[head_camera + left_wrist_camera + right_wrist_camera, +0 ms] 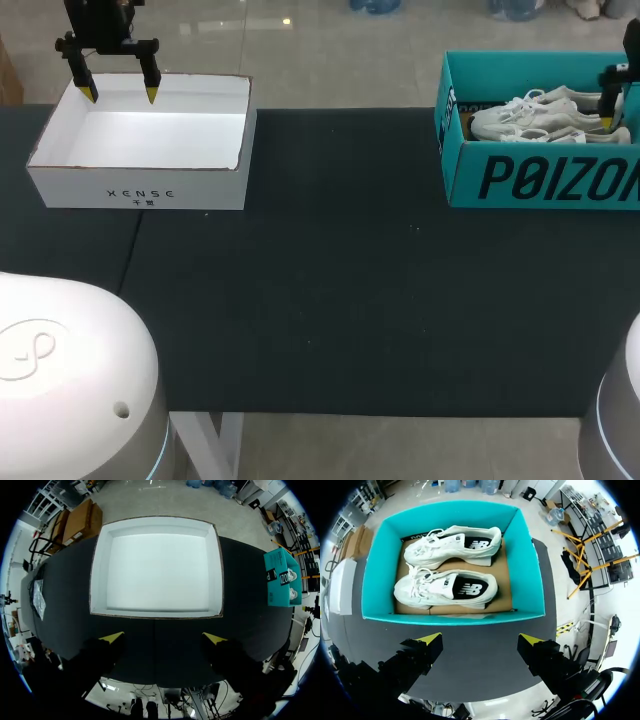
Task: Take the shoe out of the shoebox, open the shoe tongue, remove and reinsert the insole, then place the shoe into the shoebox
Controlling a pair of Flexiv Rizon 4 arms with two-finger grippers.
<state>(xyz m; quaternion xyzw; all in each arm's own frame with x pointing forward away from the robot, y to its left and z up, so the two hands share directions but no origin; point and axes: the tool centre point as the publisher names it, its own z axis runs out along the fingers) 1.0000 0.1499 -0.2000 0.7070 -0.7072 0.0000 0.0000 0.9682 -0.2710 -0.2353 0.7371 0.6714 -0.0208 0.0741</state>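
At the table's (330,300) far right corner sits the teal shoebox (540,175), open on top, with both white shoes lying in it. From the right wrist I see them side by side on the brown cardboard floor, each on its sole. The far shoe (455,544) lies along the wall farthest from my fingers, and the near shoe (445,587) is just beside it, closer to the wall by my fingers. Their toes point the same way, toward the end of the box that faces the white box (140,185). Both are laced, and a dark insole shows through each opening.

My right gripper (481,639) hangs above the shoebox with its fingers spread wide and nothing between them. From its own camera the yellow tips show over the black table, just outside the box's nearest wall. It touches neither shoe.

Over at the far left corner, well apart from the shoebox, the white box stands open-topped. My left gripper (164,638) hangs above it, fingers likewise spread and holding nothing. In the head view its tips sit over the box's far rim.
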